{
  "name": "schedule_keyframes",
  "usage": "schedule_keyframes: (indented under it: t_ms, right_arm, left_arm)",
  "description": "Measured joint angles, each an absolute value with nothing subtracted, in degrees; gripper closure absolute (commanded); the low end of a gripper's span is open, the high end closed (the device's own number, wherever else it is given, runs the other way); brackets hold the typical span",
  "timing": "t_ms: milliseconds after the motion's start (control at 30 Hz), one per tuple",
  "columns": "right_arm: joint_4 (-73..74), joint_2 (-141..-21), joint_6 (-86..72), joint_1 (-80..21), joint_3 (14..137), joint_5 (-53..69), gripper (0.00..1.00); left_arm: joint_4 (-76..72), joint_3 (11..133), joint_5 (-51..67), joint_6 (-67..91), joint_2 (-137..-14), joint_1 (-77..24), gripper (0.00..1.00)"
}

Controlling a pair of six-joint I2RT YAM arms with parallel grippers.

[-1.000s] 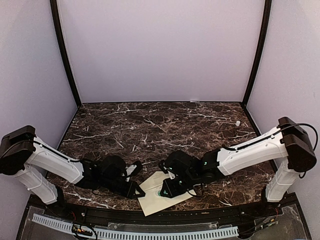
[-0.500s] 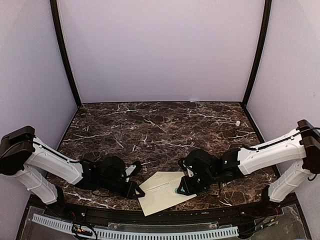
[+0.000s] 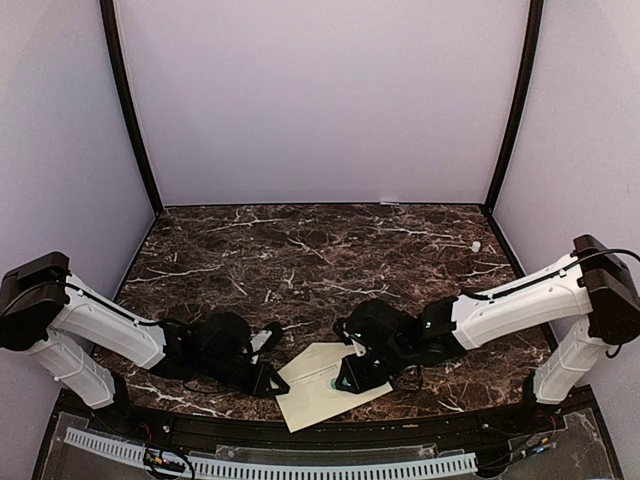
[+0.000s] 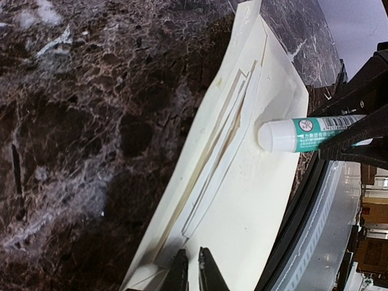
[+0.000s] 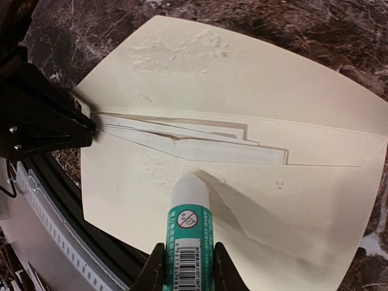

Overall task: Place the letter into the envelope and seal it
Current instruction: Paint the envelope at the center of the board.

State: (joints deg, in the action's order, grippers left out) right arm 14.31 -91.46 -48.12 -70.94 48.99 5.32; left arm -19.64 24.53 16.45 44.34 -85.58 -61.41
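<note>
Lying flat near the front edge of the marble table [image 3: 300, 250], the cream envelope [image 5: 242, 103] has the white letter [image 5: 233, 153] tucked partly inside, its edges showing along the mouth. The left gripper [image 4: 193, 270] pinches the envelope's edge, fingers almost together. The right gripper [image 5: 188, 267] clasps a green-and-white glue stick [image 5: 189, 233], its white tip pointed at the envelope just beside the opening; whether it touches, I cannot tell.

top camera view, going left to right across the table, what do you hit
left gripper, pinching the envelope by its corner → glue stick → right gripper holding it → small white bit far right
</note>
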Motion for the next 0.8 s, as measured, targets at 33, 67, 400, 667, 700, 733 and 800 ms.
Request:
schedule_keyframes:
  t_ms: [33, 67, 400, 667, 700, 733, 800]
  right_arm:
    - [14.17, -92.27, -47.77, -71.26, 49.80, 5.58, 1.00]
    - [14.00, -93.10, -47.42, -71.59, 50.61, 5.82, 1.00]
    - [13.34, -97.34, -46.13, -73.82, 54.74, 7.27, 1.00]
    - [13.54, -94.19, -47.07, -71.22, 51.55, 5.63, 1.00]
    - [13.82, -93.41, -47.07, -70.57, 50.83, 5.34, 1.00]
    - [14.13, -92.47, -47.07, -69.82, 50.00, 5.06, 1.00]
    - [14.79, -90.89, -47.05, -68.53, 48.58, 4.60, 1.00]
  left_arm:
    - [-19.62, 24.53, 16.45, 44.34, -85.56, -61.41, 0.93]
    - [-19.59, 24.53, 16.43, 44.34, -85.54, -61.41, 0.93]
    - [-19.29, 24.56, 16.34, 44.34, -85.38, -61.41, 0.93]
    - [-19.25, 24.25, 15.94, 44.34, -85.01, -61.41, 0.93]
    - [-19.25, 24.23, 15.94, 44.36, -84.99, -61.41, 0.93]
    - [-19.25, 24.21, 15.88, 44.34, -84.95, -61.41, 0.93]
    - [-19.22, 24.16, 15.77, 44.34, -84.84, -61.41, 0.93]
